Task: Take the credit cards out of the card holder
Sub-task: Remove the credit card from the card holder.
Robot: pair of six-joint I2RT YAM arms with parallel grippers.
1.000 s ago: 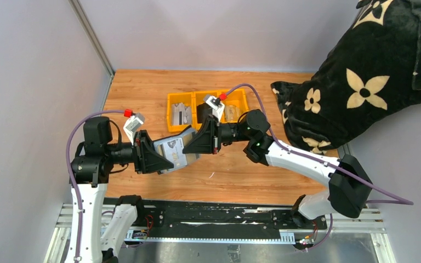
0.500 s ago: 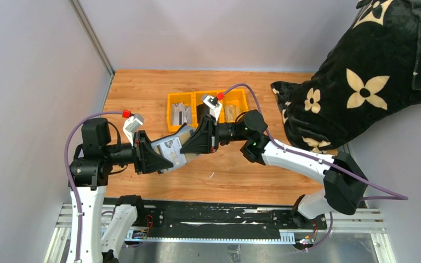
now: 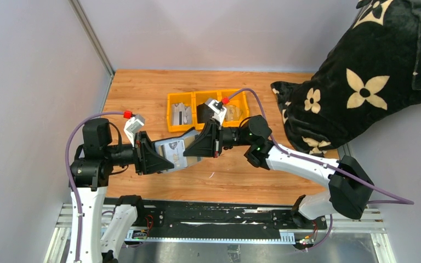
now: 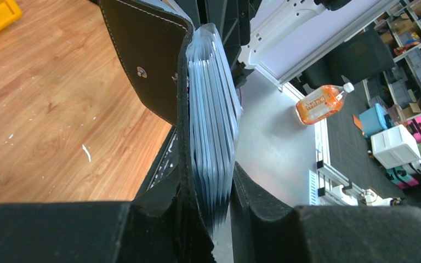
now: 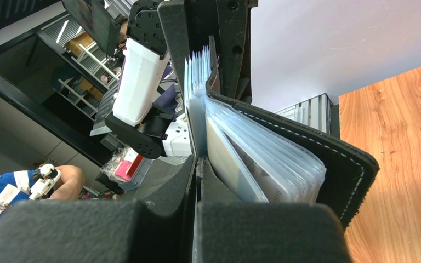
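Left end effector clamps the card holder as our anchor — right end effector, opposite, pinches one sleeve.

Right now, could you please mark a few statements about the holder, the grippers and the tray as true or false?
1. The left gripper is shut on the holder. True.
2. The holder lies flat on the table. False: it is held in the air above it.
3. The tray has three compartments. True.
4. The holder is folded shut. False: it is open, its clear sleeves fanned out.
5. The right gripper is wide open. False: it is shut on the sleeves.
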